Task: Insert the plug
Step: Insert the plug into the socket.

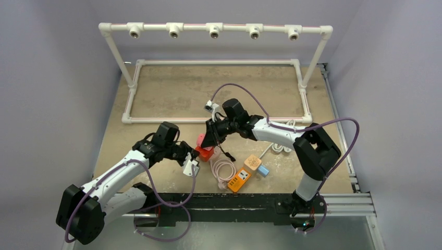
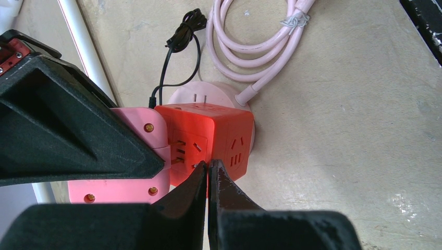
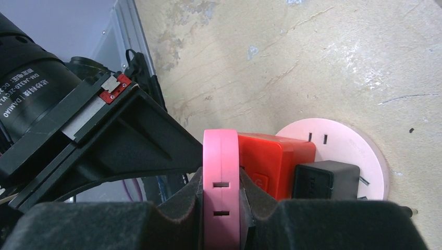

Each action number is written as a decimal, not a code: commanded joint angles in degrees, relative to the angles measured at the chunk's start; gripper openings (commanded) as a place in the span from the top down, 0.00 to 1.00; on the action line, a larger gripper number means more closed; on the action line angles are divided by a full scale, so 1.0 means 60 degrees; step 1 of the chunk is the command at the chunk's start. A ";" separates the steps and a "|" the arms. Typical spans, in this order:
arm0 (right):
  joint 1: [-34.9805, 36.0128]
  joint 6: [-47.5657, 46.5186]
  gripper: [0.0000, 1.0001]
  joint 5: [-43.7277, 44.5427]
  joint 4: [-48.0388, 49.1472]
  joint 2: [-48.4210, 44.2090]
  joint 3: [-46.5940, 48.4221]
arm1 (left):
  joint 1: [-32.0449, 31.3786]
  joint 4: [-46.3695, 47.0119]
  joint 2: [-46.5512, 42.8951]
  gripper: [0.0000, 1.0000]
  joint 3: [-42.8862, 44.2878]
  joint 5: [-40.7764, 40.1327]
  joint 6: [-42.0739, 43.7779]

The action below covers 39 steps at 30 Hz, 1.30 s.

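Observation:
My right gripper (image 3: 221, 183) is shut on a flat pink plug (image 3: 221, 156), held edge-on between the foam pads. Its metal prongs (image 2: 177, 151) sit part way in a side socket of the red cube socket (image 2: 219, 135), with a gap still showing between the plug body (image 2: 136, 156) and the cube face. The cube stands on a round pink base (image 3: 341, 140), beside a black adapter (image 3: 326, 179). My left gripper (image 2: 208, 166) is shut and empty, its tips pressed against the cube's near corner. From above, both grippers (image 1: 212, 136) (image 1: 194, 156) meet at the cube (image 1: 205, 151).
A coiled pink cable (image 2: 250, 47) and a thin black cord (image 2: 180, 41) lie beyond the base. An orange power strip (image 1: 239, 179), a beige cube (image 1: 253, 162) and a blue cube (image 1: 264, 170) sit to the right. A white pipe frame (image 1: 216, 28) stands at the back.

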 commanded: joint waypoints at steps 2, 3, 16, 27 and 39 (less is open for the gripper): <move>0.0048 -0.0554 1.00 0.0940 -0.1036 0.0304 0.0155 | -0.0069 -0.0380 0.0074 1.00 0.0002 -0.0093 -0.0246; 0.0053 -0.0599 1.00 0.0971 -0.1107 0.0330 0.0193 | -0.0073 -0.0384 0.0074 1.00 0.0013 -0.0095 -0.0252; 0.0081 -0.0828 1.00 0.1085 -0.1283 0.0562 0.0147 | -0.0065 -0.0438 0.0147 1.00 0.0061 -0.0088 -0.0217; 0.0080 -0.0886 1.00 0.1247 -0.1133 0.0532 -0.0358 | -0.0057 -0.0521 0.0235 1.00 0.0147 -0.0115 -0.0199; 0.0077 -0.0957 1.00 0.1471 -0.1070 0.0692 -0.0605 | -0.0065 -0.0571 0.0299 1.00 0.0182 -0.0054 -0.0259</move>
